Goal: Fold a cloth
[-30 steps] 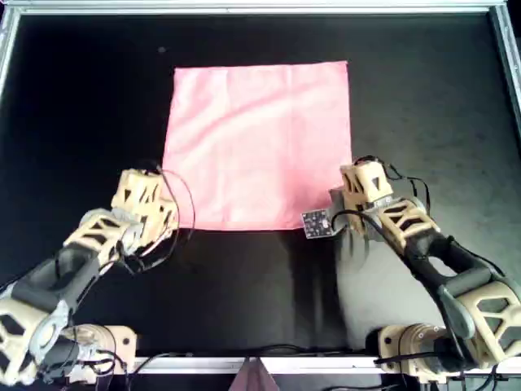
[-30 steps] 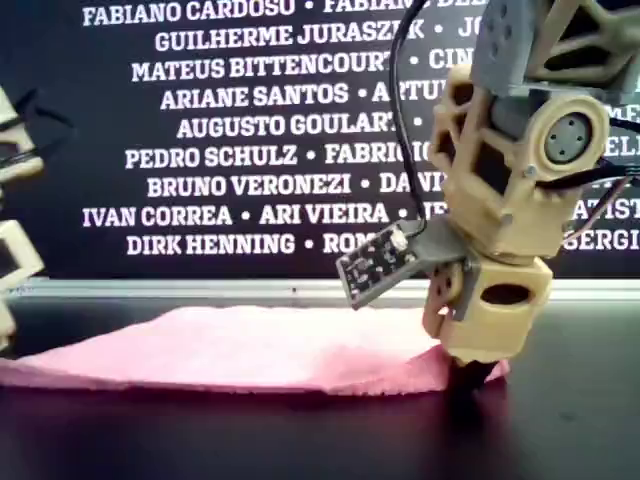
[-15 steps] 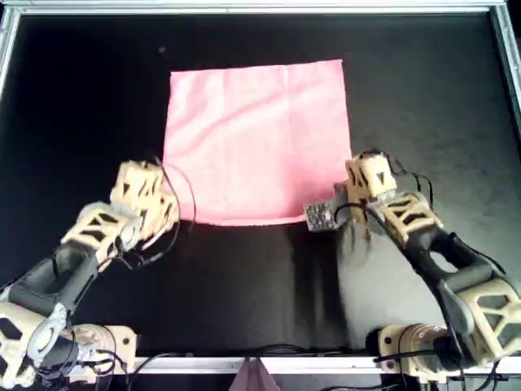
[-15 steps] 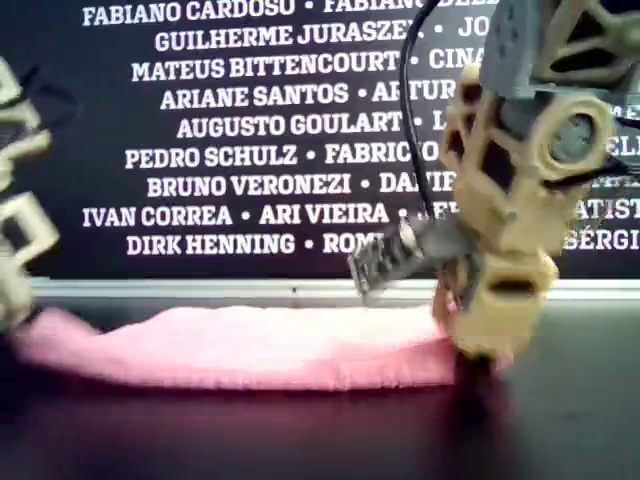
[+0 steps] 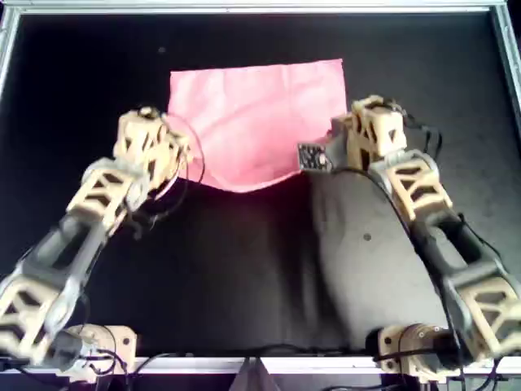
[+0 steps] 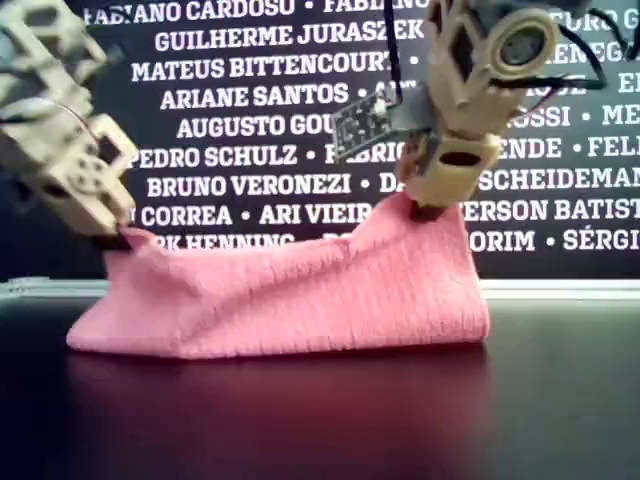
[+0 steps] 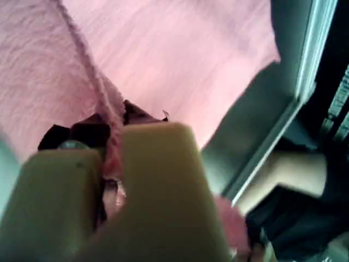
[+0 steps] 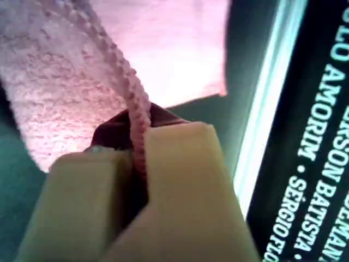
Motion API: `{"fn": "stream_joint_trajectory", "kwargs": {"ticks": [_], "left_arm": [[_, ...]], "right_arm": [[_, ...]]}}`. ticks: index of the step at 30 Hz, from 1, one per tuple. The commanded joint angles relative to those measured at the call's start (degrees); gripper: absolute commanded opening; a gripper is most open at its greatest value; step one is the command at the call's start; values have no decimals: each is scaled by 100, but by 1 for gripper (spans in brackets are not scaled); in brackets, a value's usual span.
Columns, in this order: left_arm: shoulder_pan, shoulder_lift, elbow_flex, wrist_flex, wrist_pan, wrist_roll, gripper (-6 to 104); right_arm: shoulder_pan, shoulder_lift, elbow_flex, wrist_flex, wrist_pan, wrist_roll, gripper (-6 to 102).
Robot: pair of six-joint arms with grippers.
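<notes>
Both near corners of the cloth (image 5: 260, 114), flat on the table (image 5: 244, 277) a second ago, are now being lifted and carried toward its far edge, so the fold is getting underway. My first gripper (image 7: 112, 158) is clamping one raised corner between closed jaws; my second gripper (image 8: 139, 164) is pinching the other the same way. The cloth is hanging between them, its far half lying flat.

a lab or demo stand: black framed table (image 5: 244, 277), name-printed banner (image 6: 250, 100) (a credits wall).
</notes>
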Motion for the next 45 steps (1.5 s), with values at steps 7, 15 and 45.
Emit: {"fn": "stream_joint_trajectory", "kwargs": {"ticks": [7, 15, 45], "left_arm": [[483, -1934, -2892, -132, -44, 44, -1], [545, -3410, -5001, -132, -44, 44, -1], [782, -4263, -5968, -141, -44, 53, -1]], "right_arm": [[-431, -1758, -2646, -202, -114, 9, -1], [-431, -3401, -4878, -202, -114, 9, -1], [-686, -5985, -8218, -202, -114, 9, 0]]}}
